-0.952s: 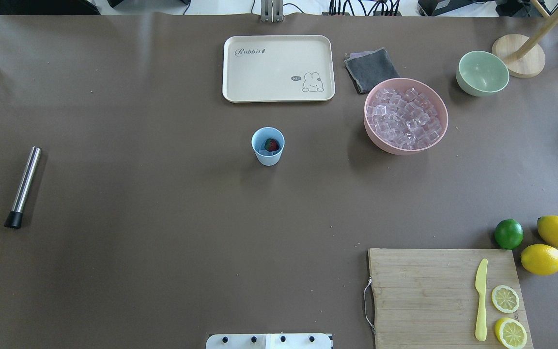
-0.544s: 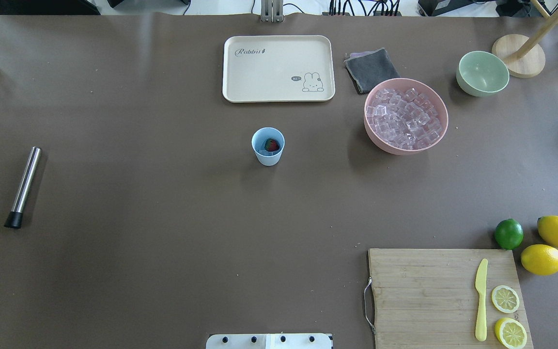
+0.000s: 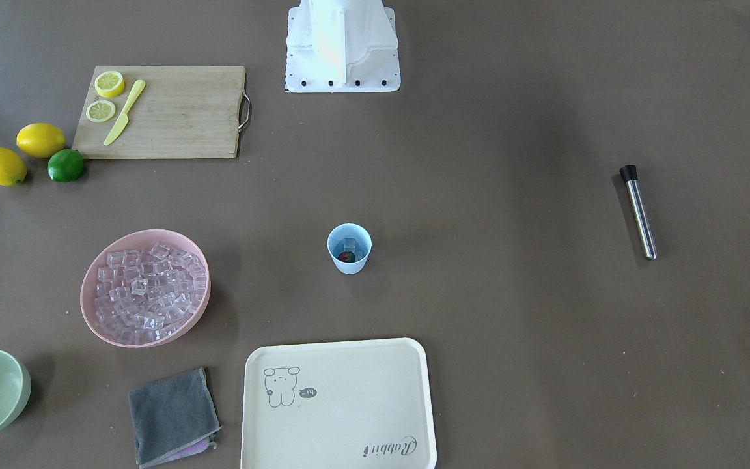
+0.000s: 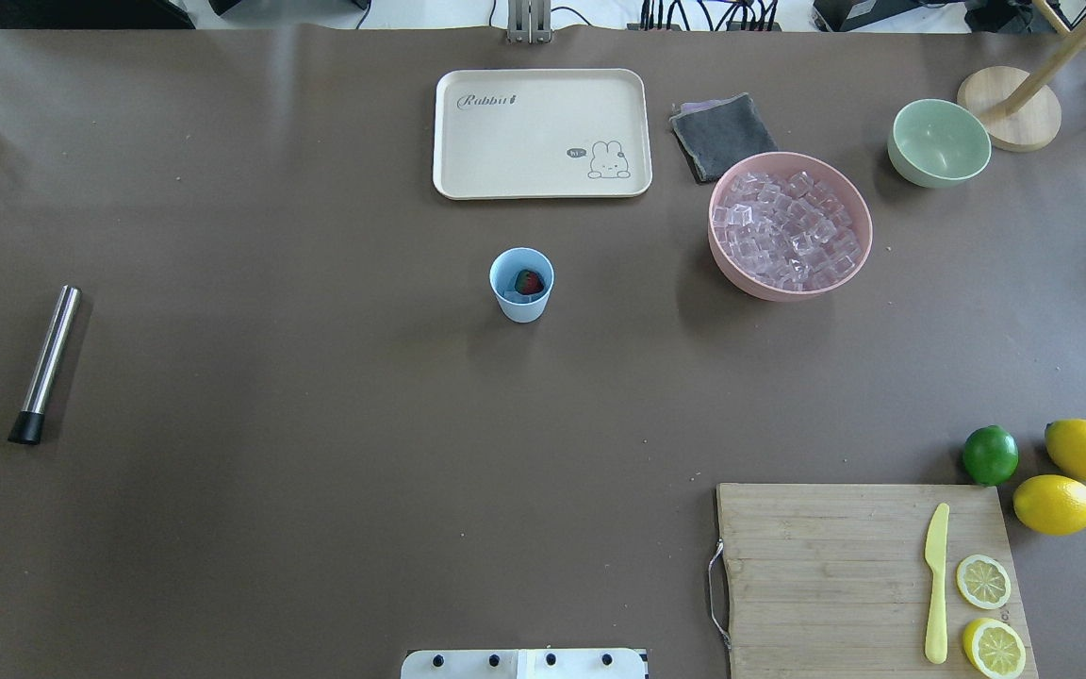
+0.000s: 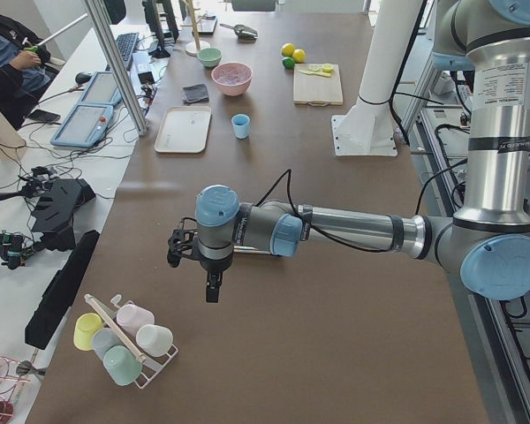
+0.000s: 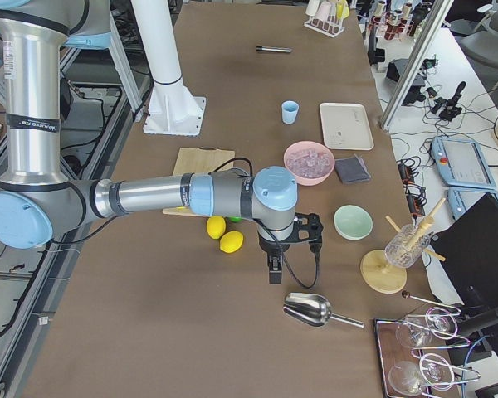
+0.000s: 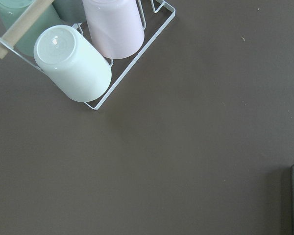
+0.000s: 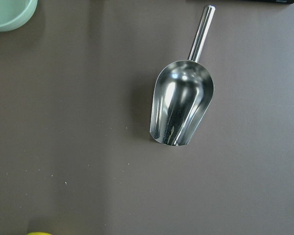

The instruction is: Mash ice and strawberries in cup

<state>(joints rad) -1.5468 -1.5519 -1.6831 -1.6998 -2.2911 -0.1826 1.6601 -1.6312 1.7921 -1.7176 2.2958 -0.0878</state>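
- Exterior left has the left arm nearest. Its forearm lies level across the table and its wrist is bent down. The left gripper point(image 5: 212, 291) hangs pointing down above bare brown tabletop, near a white wire rack point(image 5: 150, 375) of upturned pastel plastic cups. Whether its jaws are parted or closed cannot be told.
- Exterior right has the right arm posed much alike, forearm level. The right gripper point(image 6: 274, 274) points down near one polished steel scoop point(image 6: 311, 309) lying on the table. Its jaws cannot be judged either.
- Overhead, closest to the robot's base, lies one wooden cutting board point(image 4: 826, 575) with a wire handle. It carries one pale yellow plastic knife point(image 4: 936, 585) and two cut lemon halves point(image 4: 983, 581).
- Just beyond the board's far corner sit two whole lemons point(image 4: 1055, 505) and one glossy green lime point(image 4: 990, 455).
- Off to the left, well apart from everything else, one steel muddler point(image 4: 45, 363) with a black tip lies flat.
- At mid-table the light-blue tapered cup point(image 4: 524, 311) stands upright and alone. Inside it are one red strawberry point(image 4: 529, 281) and clear ice cubes point(image 3: 349, 245).
- Farther right, one round pink bowl point(image 4: 868, 236) is heaped with many more of the same glassy cubes.
- At the far edge are three things:
  - one folded grey cloth point(image 4: 722, 137);
  - one cream rectangular tray point(image 4: 524, 141) with a rabbit drawing;
  - one pale green bowl point(image 4: 939, 141).
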